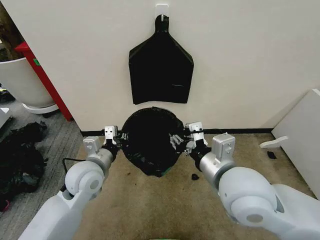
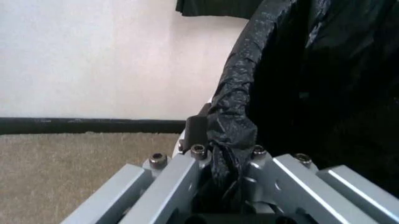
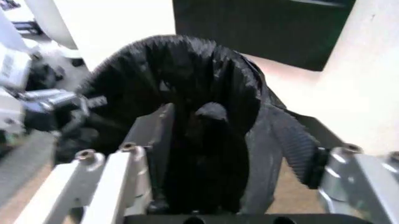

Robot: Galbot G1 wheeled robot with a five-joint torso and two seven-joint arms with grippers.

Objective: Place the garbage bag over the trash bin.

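The garbage bag (image 1: 150, 145) is glossy, crinkly black plastic, stretched into a wide round mouth just in front of the wall. My left gripper (image 1: 119, 136) is shut on its left rim, and the left wrist view shows the bunched bag (image 2: 234, 121) pinched in that gripper (image 2: 224, 163). My right gripper (image 1: 179, 141) is half open around the opposite rim. In the right wrist view the bag (image 3: 181, 70) fans out from that gripper (image 3: 209, 154). The trash bin is hidden under the spread bag.
A flat black bag bunch (image 1: 161, 70) hangs on the wall above. At the left stand a large white tub (image 1: 22, 82), a red panel (image 1: 45, 75) and a dark heap (image 1: 20, 160). A white board (image 1: 305, 135) leans at the right. Black scraps (image 1: 195, 176) lie on the carpet.
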